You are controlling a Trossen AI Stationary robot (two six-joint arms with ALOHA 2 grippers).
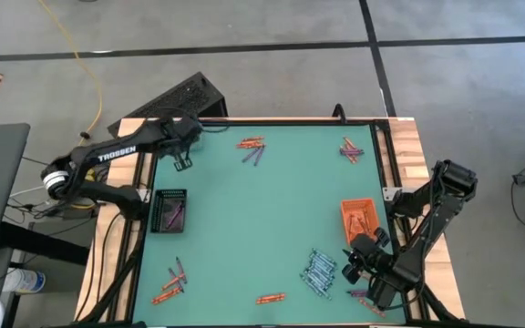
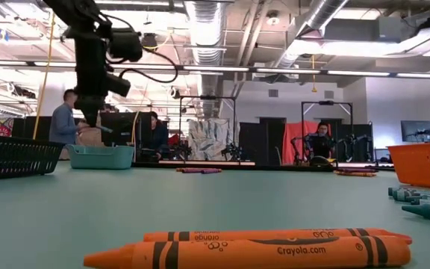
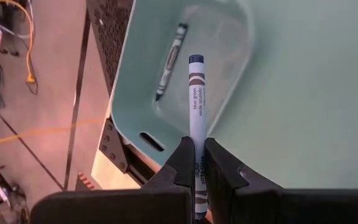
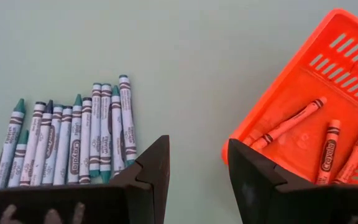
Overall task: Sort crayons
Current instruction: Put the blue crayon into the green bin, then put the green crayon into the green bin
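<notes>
My left gripper (image 3: 196, 163) is at the table's far left corner, above a teal tray (image 3: 229, 74), and is shut on a blue-green crayon (image 3: 196, 93). One blue-grey crayon (image 3: 170, 61) lies in that tray. My right gripper (image 4: 197, 171) is open and empty at the near right. It hovers over bare mat between a row of blue-green crayons (image 4: 73, 140) and the orange tray (image 4: 316, 106), which holds orange crayons (image 4: 288, 127). In the high view my left gripper (image 1: 182, 160) and my right gripper (image 1: 357, 261) are far apart. My left gripper pinches the blue-green crayon near its upper end (image 3: 196, 155) between its two fingers. The fingers come from above, pointing down, and the crayon sticks out at an angle across them. It is held slanted, closer to level than upright, with its free end (image 3: 196, 60) over the teal tray, lifted clear.
A black tray (image 1: 169, 210) with purple crayons stands at the left. Loose orange and purple crayons lie at the far middle (image 1: 252, 146), far right (image 1: 351, 150), near left (image 1: 173, 282) and near middle (image 1: 271, 298). People sit in the room behind the table (image 2: 66, 119).
</notes>
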